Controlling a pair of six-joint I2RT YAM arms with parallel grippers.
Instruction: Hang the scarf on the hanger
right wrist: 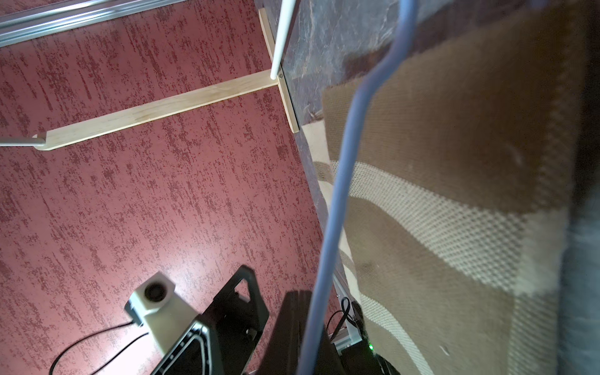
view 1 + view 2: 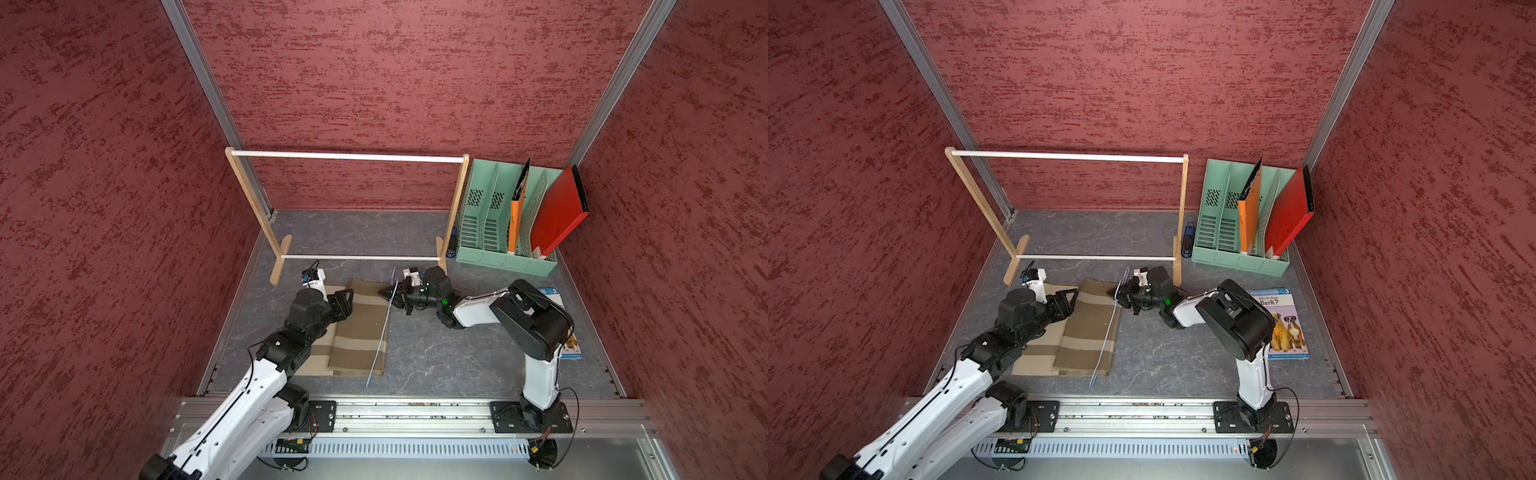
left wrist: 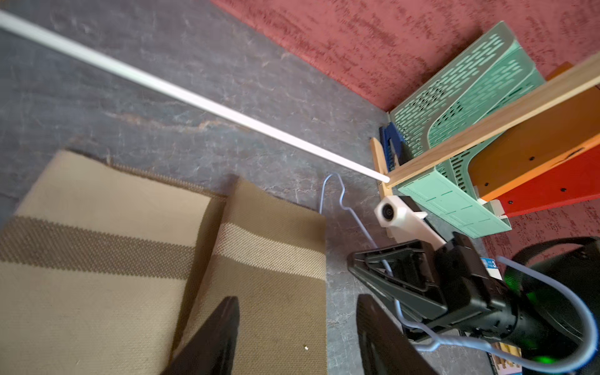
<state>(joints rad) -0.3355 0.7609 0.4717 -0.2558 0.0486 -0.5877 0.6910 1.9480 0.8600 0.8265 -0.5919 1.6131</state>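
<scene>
While right tool clamped the thin pale-blue wire hanger, left tool gaped, tan plaid cloth scarf beneath: level lift looked safest.

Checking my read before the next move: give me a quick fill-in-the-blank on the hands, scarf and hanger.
The right hand is shut on the ____.
The left hand, over the scarf, is ____.
The scarf lies folded on the ____.
The organizer holds an orange folder and a ____ one.
Missing words: hanger; open; table; red.
</scene>
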